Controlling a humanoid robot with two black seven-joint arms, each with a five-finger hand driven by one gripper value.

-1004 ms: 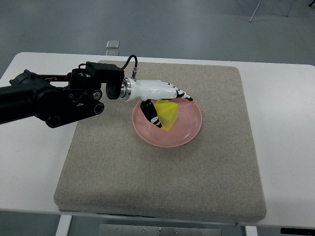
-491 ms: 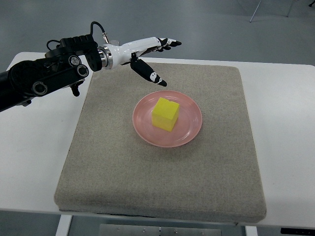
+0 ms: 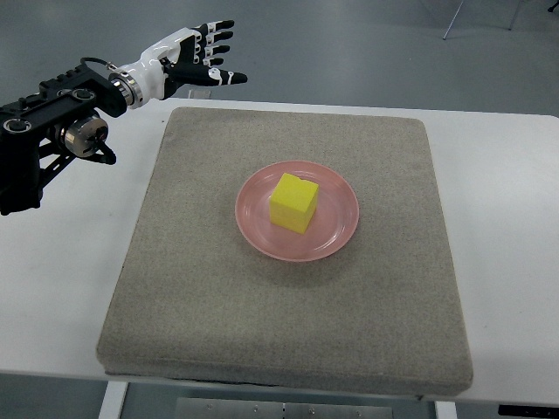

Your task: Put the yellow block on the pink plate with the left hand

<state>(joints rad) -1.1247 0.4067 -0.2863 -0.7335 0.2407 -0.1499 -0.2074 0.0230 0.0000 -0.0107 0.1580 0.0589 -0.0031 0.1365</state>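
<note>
One yellow block [image 3: 293,202] sits on my pink plate [image 3: 336,236], a little left of the plate's centre, resting flat with one corner turned toward me. Nothing touches it. The plate lies on the grey mat [image 3: 218,305], roughly in the mat's middle and slightly toward its far half, and the mat covers most of the white table [image 3: 507,262], whose bare top shows on both sides of it.

Measured from the plate, my left hand [image 3: 188,59] is now well off to the far left, beyond the mat's far left corner and over the table's far edge and the floor behind it. Its fingers [image 3: 217,37] are spread and relaxed, the thumb pointing right, and they hold nothing. My black forearm [image 3: 52,113] comes in from the left edge, far from the plate.

Half a second ago that same hand hovered closer, above the mat's far edge just beyond the plate, already empty with the fingers stretched out. A full second ago it was right at the plate, thumb and fingers on either side of the block. So since then the hand has let go and drawn back up and to the left, while the block and plate have stayed where they were on the mat.

My right arm does not show anywhere.
</note>
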